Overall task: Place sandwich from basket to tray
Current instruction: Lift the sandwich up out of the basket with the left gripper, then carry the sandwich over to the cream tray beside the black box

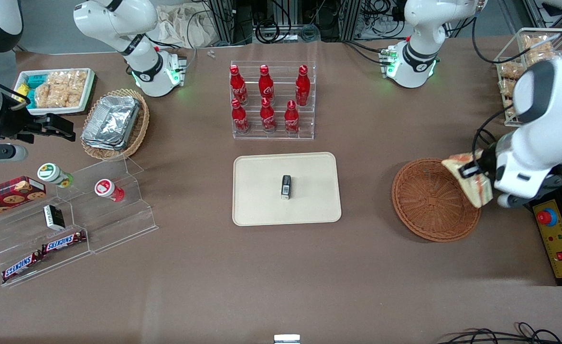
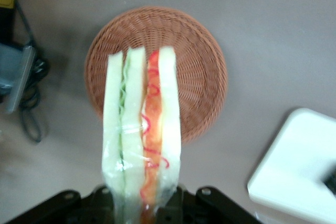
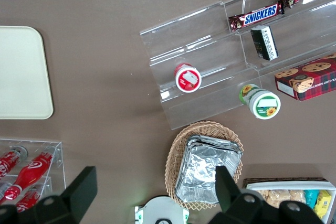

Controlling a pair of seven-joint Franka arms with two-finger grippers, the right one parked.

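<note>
The arm point(image 1: 544, 119) reaches down over the working end of the table, its gripper point(image 1: 474, 171) pinching the sandwich point(image 2: 142, 129) by one end. Below the gripper sits the basket point(image 1: 429, 203), with the sandwich hanging above its rim. The tray point(image 1: 262, 191) lies well apart from the gripper, toward the parked arm.
</note>
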